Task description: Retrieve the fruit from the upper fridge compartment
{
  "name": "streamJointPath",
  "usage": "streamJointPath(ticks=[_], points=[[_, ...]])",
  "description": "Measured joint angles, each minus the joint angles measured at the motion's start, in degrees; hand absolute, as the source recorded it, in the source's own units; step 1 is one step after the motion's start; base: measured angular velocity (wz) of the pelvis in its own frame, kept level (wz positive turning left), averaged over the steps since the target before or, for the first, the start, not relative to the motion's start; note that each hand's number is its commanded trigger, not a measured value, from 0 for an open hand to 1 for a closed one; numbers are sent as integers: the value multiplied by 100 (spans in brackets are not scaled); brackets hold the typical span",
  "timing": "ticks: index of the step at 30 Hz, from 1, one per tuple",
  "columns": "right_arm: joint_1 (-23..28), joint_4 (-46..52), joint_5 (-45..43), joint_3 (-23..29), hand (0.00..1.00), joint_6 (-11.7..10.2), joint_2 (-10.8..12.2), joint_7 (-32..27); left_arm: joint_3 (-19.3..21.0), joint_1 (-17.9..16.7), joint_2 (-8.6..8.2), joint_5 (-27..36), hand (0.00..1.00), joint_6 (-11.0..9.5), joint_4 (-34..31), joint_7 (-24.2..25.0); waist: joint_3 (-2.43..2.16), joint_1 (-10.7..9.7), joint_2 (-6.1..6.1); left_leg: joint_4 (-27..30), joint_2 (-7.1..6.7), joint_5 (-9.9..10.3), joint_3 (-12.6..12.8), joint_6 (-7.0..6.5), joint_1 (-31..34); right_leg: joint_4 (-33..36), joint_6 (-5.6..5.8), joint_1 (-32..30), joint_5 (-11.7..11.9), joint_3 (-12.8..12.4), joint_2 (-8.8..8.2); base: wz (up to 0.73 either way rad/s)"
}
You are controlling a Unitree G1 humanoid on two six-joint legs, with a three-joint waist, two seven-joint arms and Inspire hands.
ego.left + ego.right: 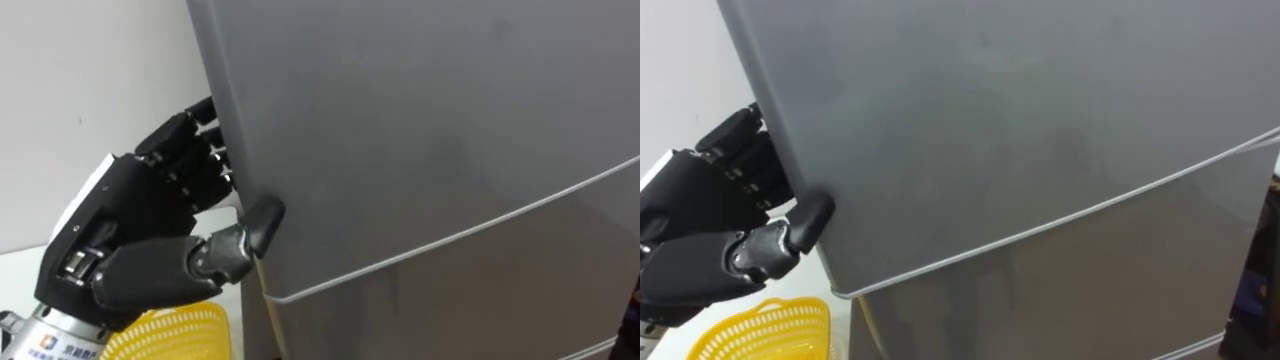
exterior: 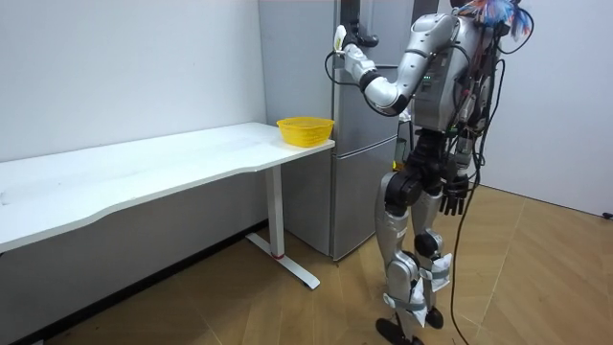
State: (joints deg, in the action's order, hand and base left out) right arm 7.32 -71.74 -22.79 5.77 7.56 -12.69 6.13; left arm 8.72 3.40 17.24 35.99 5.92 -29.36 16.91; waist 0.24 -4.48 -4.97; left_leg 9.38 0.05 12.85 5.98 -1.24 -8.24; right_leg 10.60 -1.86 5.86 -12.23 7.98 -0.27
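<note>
– At nine o'clock of the left eye view, what is the left hand (image 1: 150, 215) doing?

– Clasping the left edge of the upper door (image 1: 430, 120). Its fingers (image 1: 200, 150) curl round the side and the thumb (image 1: 255, 225) presses on the front. A yellow basket (image 1: 175, 335) sits at seven o'clock.

– Is the door open?

– No gap shows. Its lower edge lies flush along the seam (image 1: 450, 235) above the lower door (image 1: 480, 310).

– And the room view?

– The robot stands facing the fridge (image 2: 354, 182), left hand (image 2: 356, 40) raised near twelve o'clock at the door's edge. The right hand (image 2: 454, 199) hangs by the hip toward four o'clock, fingers loose and empty. The basket stands on the end of the white table (image 2: 144, 177), just beside the fridge.

– The right eye view?

– The same clasp at nine o'clock, thumb (image 1: 805, 225) on the door's front.

– So how far along?

– Early, I judge. The reach and grasp are made; pulling the door open, taking the item and bringing it out are all left. Whatever is to be fetched must lie behind that closed door, and I cannot tell what it is.
</note>
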Motion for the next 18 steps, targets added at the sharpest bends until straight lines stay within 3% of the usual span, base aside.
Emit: streamJointPath(ticks=[4, 7, 8, 18], points=[[10, -1, 0, 0, 0, 0, 0, -2, -42, 2, 0, 143, 44, -3, -13, 12, -1, -12, 0, 0, -1, 0, 0, 0, -4, 2, 0, 0, 0, -4, 0, 0], [14, -1, 0, 0, 0, 0, -3, -2, -66, 2, 0, 254, 5, -4, -35, 49, -1, -12, 0, 0, 5, 0, 0, 0, -7, 3, 0, 1, 0, -6, 6, 0], [17, -1, 0, 0, 0, 0, -4, -2, -69, 2, 0, 278, 2, -4, -35, 91, 0, -7, 0, 0, 7, 0, 0, 0, -7, 3, 0, 1, 0, -5, 8, 0], [3, -4, 198, -125, 0, 2, -7, 38, -469, 0, 170, 460, 0, 0, -23, 381, 17, 2, 98, 0, 8, 0, 0, 0, -32, 0, -1, 28, 1, -1, 8, 0]])
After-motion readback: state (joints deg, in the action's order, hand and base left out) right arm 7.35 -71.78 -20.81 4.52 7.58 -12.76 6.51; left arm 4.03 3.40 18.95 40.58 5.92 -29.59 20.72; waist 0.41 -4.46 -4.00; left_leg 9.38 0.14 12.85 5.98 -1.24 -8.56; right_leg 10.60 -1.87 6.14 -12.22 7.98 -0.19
